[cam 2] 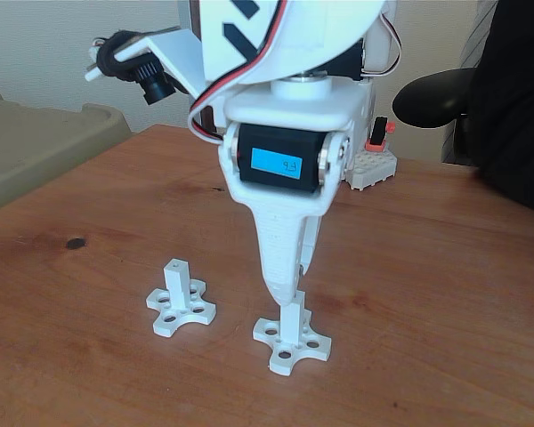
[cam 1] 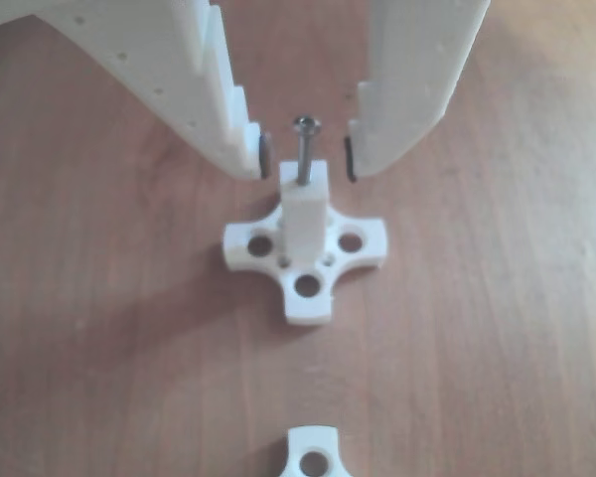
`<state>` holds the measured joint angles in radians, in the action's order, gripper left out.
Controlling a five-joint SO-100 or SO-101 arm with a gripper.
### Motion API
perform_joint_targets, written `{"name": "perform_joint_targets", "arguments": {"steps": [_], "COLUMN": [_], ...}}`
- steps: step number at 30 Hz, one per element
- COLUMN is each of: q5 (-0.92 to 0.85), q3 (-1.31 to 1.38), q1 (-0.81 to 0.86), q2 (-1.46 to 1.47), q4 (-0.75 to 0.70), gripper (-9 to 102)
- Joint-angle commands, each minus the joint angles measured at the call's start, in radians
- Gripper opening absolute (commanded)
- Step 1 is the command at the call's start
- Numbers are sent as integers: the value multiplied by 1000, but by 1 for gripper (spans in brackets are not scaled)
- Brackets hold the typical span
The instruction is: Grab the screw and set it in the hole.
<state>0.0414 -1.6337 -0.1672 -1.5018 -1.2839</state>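
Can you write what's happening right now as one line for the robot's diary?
claw: open, either side of screw | screw: upright in post hole, released | post: standing on table

screw (cam 1: 305, 149): silver, darker grey head | post (cam 1: 304, 209) with cross base: white | fingers (cam 1: 228, 109): white, black pads at tips | desk (cam 1: 99, 328): reddish-brown wood grain | second post (cam 2: 176, 277), left in fixed view: white | servo (cam 2: 280, 162): black, blue label
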Motion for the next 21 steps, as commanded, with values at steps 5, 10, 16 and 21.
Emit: {"name": "perform_joint_targets", "arguments": {"steps": [5, 10, 16, 21], "q5": [-35, -52, -95, -98], "q3": [40, 40, -17, -104], "q1": [55, 84, 112, 129], "q2": [-52, -97, -201, -304], "q4": [-3, -6, 21, 51], "gripper": [11, 12, -3, -4]}}
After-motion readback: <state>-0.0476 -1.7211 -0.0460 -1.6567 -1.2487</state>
